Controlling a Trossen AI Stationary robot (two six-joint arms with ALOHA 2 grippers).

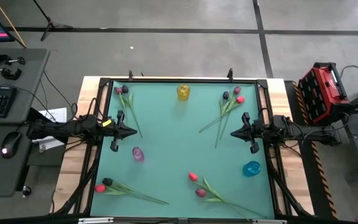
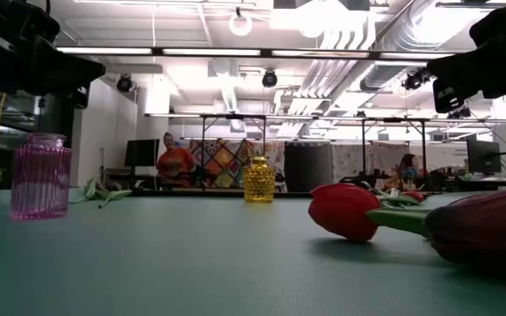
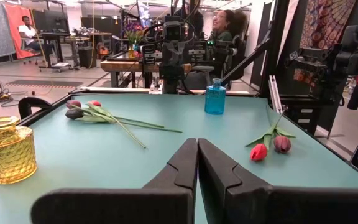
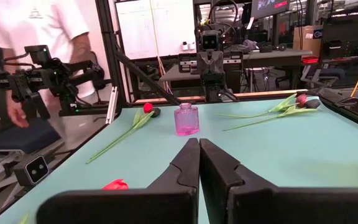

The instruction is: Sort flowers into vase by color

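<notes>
Across the teal-green table mat [image 1: 185, 134], artificial tulips with thin green stems lie scattered in four loose clusters, none of them in a vase. One cluster of dark and red buds [image 1: 121, 91] lies at the far left corner, another [image 1: 233, 96] at the far right, a red and near-black pair [image 1: 104, 185] at the near left edge, and a red and crimson pair [image 1: 197, 185] near the front, right of centre. From table height, that red bud [image 2: 343, 211] and the crimson bud [image 2: 486, 230] loom close, lying on their sides.

Three small glass vases stand upright and apart: a yellow textured one [image 1: 183, 92] at the far middle, a pink ribbed one [image 1: 138, 154] left of centre, and a blue one [image 1: 251, 168] toward the near right.

Both arms wait at mid-table edges, facing each other. The left gripper [image 1: 132, 131] hangs above the mat with its dark fingers [image 3: 182, 163] pressed together on nothing. The right gripper [image 1: 234, 132] does the same, its fingers [image 4: 215, 163] touching, empty.

A person in a white shirt [image 4: 55, 28] stands beyond the table.
</notes>
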